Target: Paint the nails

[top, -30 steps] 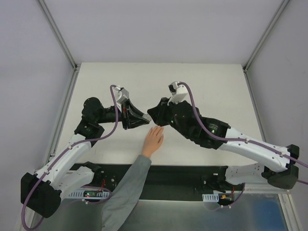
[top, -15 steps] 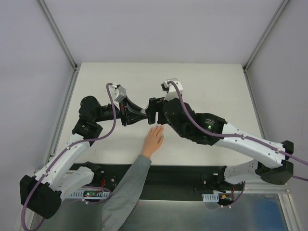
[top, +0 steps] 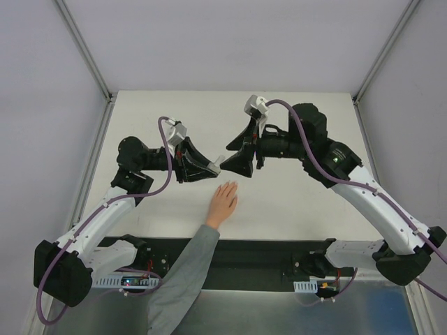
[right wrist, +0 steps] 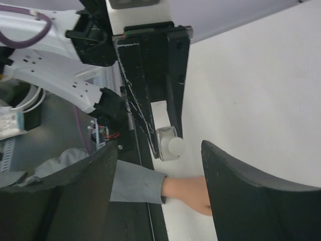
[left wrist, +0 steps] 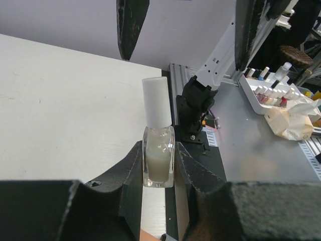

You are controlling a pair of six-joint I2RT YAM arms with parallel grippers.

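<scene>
A small translucent whitish bottle (left wrist: 158,161) with a white cap (left wrist: 155,106) stands upright between the fingers of my left gripper (left wrist: 159,150), which is shut on its glass body. In the top view the left gripper (top: 208,168) holds the bottle (top: 217,165) just above a pale hand (top: 223,202) lying flat, grey sleeve (top: 188,265) behind it. The nails at its fingertips (top: 230,185) are small but visible. My right gripper (top: 230,158) stands open just right of the cap, apart from it. In the right wrist view, bottle (right wrist: 168,143) and hand (right wrist: 189,193) show between its spread fingers (right wrist: 251,196).
The white table (top: 300,125) is bounded by metal rails at left and right. A dark strip (top: 265,255) with the arm bases runs along the near edge. A tray of small polish bottles (left wrist: 268,93) and a crumpled bag (left wrist: 291,120) lie off the table.
My right gripper opened and drew back up and to the right, away from the bottle's cap. The left gripper kept hold of the bottle and barely shifted. The hand stayed still.
</scene>
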